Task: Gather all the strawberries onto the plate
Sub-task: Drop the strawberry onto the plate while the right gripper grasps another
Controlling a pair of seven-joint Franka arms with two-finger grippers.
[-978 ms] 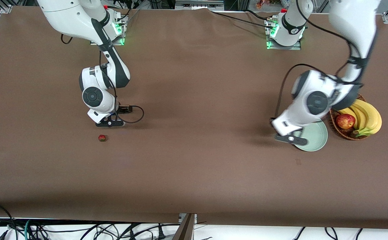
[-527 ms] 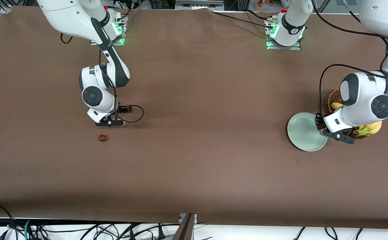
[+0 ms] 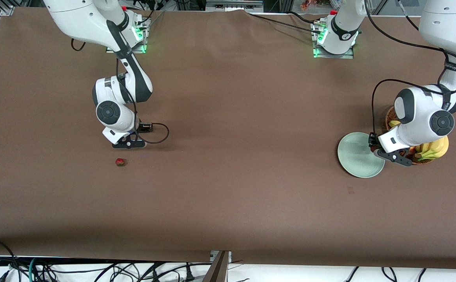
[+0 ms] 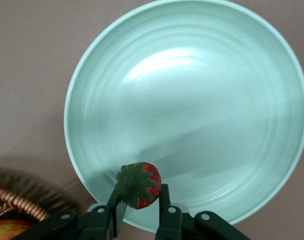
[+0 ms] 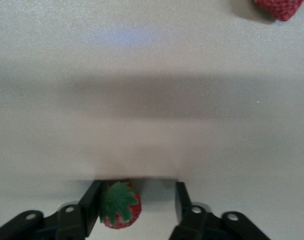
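Front view: one loose strawberry, one plate (image 3: 355, 156)

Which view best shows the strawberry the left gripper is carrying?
The left wrist view: the strawberry sits clamped in the left gripper over the plate rim. The front view shows only a red speck by that gripper. The right wrist view shows other berries, not this one.
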